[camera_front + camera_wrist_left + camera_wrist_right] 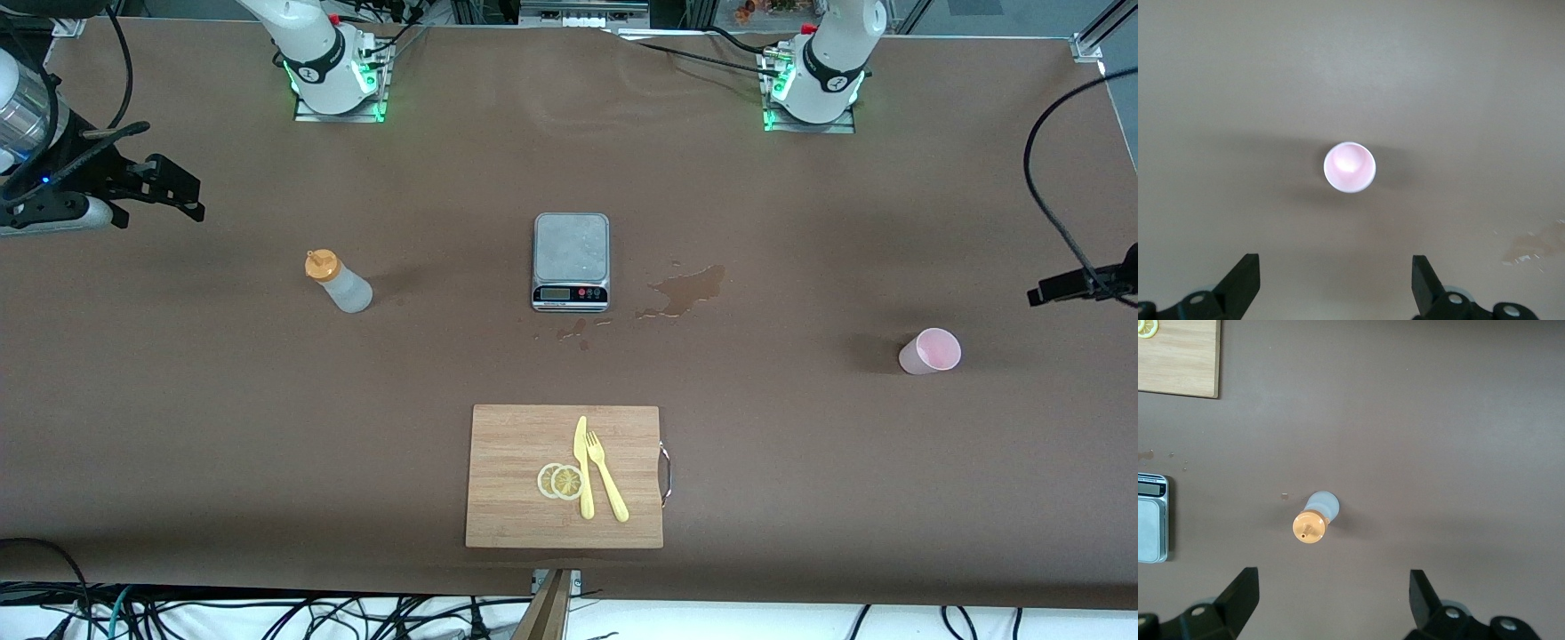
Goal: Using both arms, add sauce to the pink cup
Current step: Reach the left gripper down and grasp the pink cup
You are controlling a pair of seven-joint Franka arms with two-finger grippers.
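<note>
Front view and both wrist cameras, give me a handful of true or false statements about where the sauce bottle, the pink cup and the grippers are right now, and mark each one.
1. The sauce bottle stands upright on the table toward the right arm's end. True.
2. The pink cup sits on the kitchen scale. False: it stands on the bare table toward the left arm's end, well apart from the scale.
3. The left gripper is open above the cup and holds nothing. True.
4. The right gripper is shut on the bottle. False: it is open, up over the table, with the bottle untouched below.
5. The cutting board carries a knife, a fork and lemon slices. True.
</note>
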